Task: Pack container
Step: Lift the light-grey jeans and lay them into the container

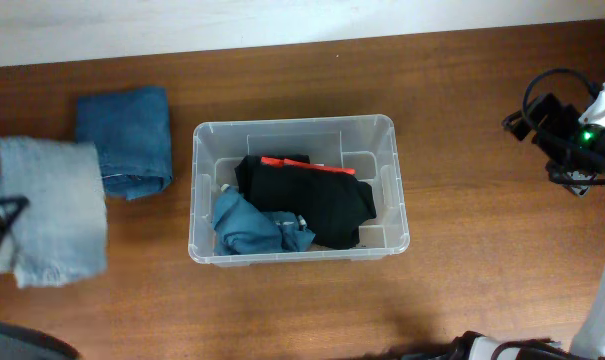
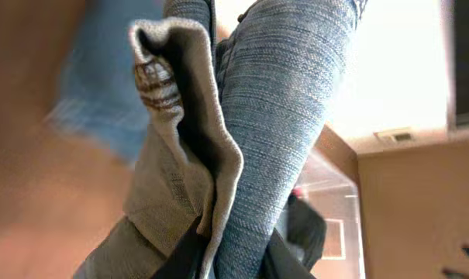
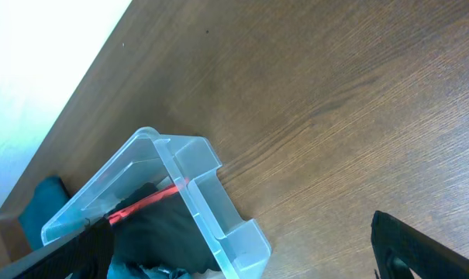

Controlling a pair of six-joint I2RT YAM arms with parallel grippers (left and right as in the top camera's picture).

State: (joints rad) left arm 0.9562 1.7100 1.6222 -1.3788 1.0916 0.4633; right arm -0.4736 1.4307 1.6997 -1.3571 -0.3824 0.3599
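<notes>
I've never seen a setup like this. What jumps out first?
A clear plastic tub sits mid-table, holding a black garment and a crumpled teal one. At the far left, the left gripper clamps pale jeans, next to a folded darker blue pair.

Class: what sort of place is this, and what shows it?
Likely a robot test bench: a wooden table, a clear container holding clothes, and the left gripper gripping pale jeans.
</notes>
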